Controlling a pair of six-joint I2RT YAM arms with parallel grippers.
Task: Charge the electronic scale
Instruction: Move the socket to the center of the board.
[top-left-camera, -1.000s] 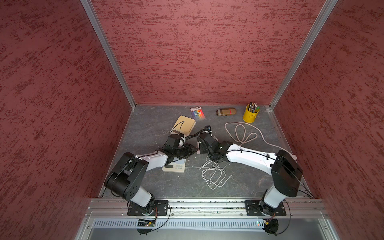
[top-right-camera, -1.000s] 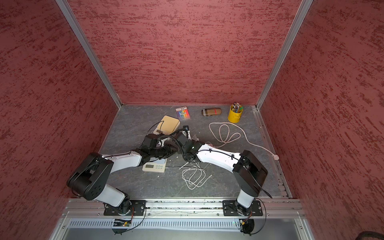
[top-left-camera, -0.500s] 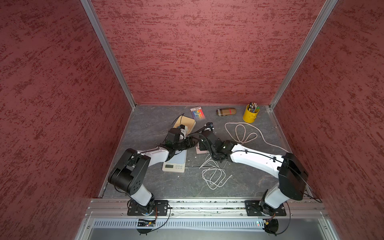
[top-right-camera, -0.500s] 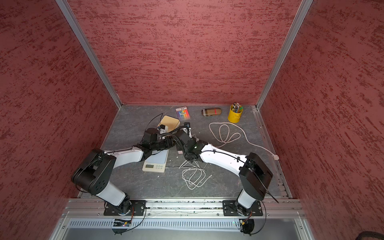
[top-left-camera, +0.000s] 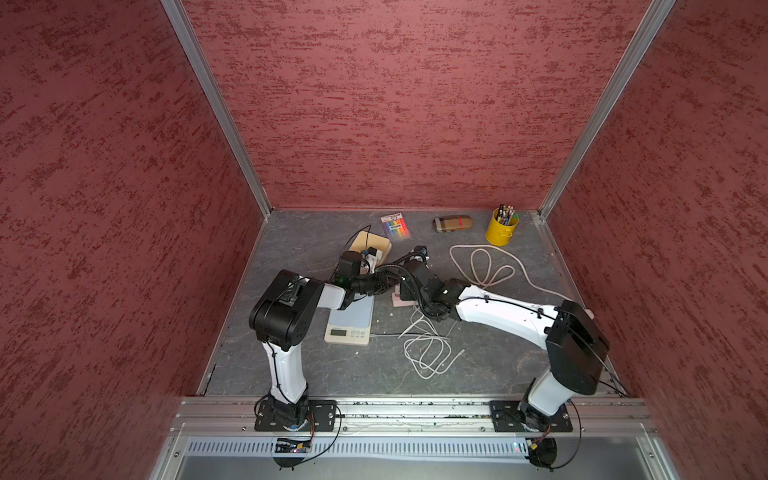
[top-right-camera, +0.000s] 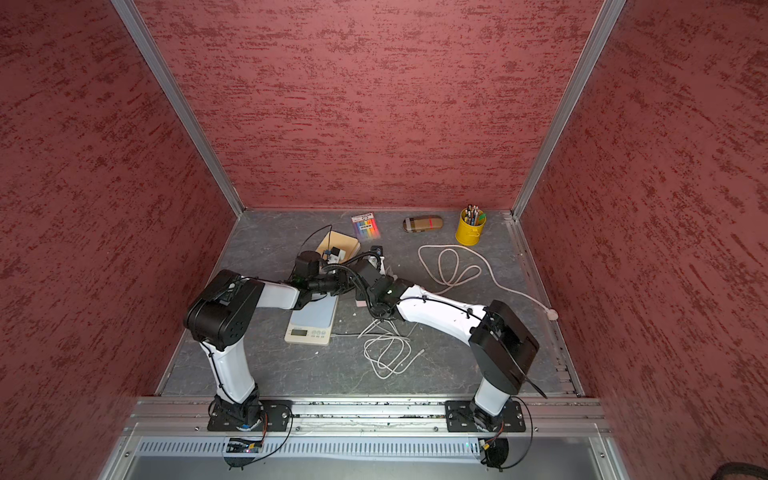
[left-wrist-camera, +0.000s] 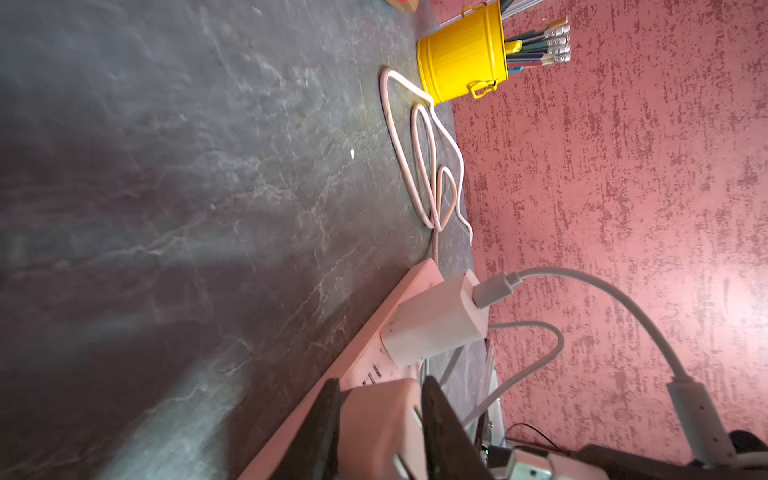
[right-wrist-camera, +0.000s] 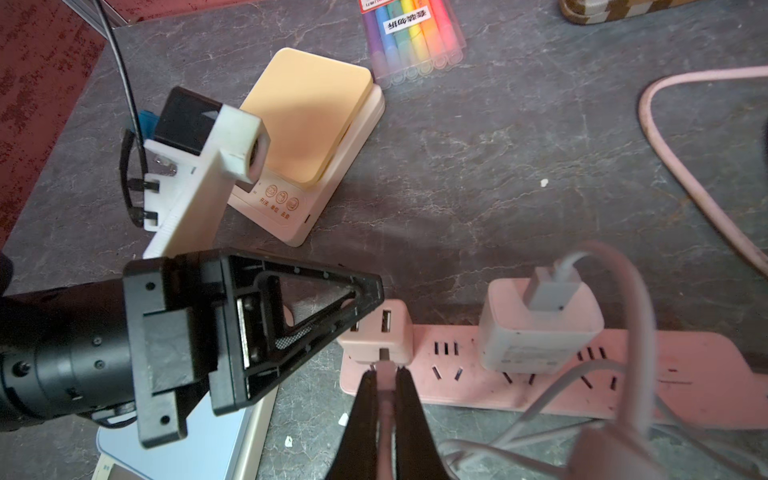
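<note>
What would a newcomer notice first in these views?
Both arms converge mid-table on the end of the pink power strip. There the left gripper is closing around the pink adapter, while the right gripper pinches a cable plug right up against it. After that, the bright yellow pencil cup in the far right corner stands out.

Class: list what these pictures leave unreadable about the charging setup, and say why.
1. The scale display digits: both top views, too small.
2. The pink adapter: top views, hidden under the arms.
3. The plug in the right gripper: right wrist view, mostly covered by its fingers.
</note>
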